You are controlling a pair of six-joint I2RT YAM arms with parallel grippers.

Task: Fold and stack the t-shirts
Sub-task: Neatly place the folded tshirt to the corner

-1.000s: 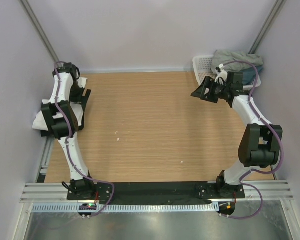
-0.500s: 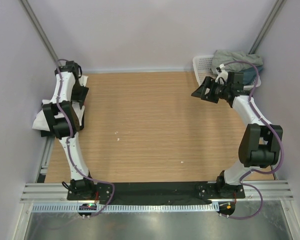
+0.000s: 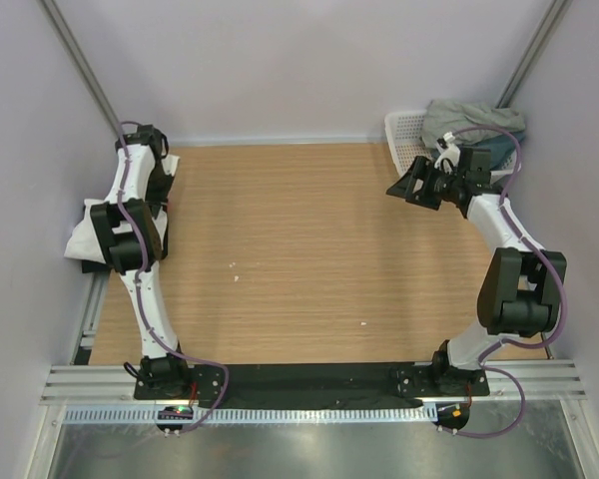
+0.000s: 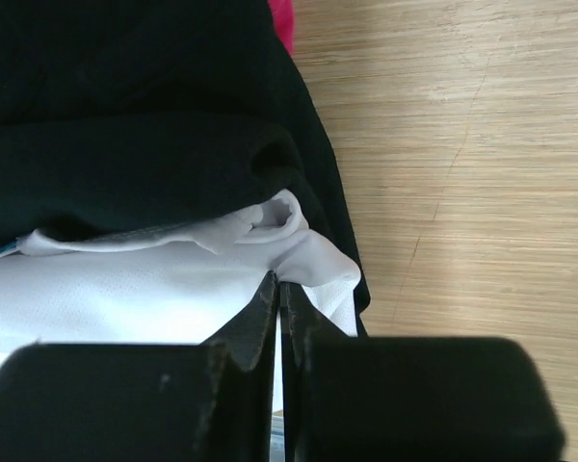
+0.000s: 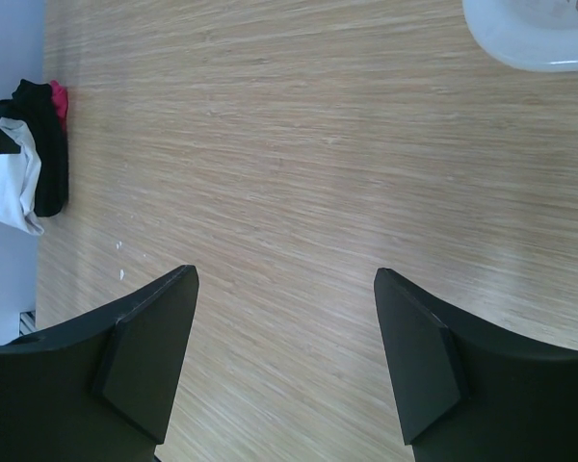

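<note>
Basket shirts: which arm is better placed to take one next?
Right. The right gripper, open, hangs near the basket; the left gripper is shut over the white shirt across the table.

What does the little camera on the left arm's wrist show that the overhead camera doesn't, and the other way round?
Only the left wrist view shows the left gripper up close, its jaws shut at a fold of the white t-shirt, with the black t-shirt against it and a pink scrap beyond. Only the overhead view shows the right gripper, jaws open, and the basket holding a grey-green t-shirt. Both show the white t-shirt and the wooden table.
</note>
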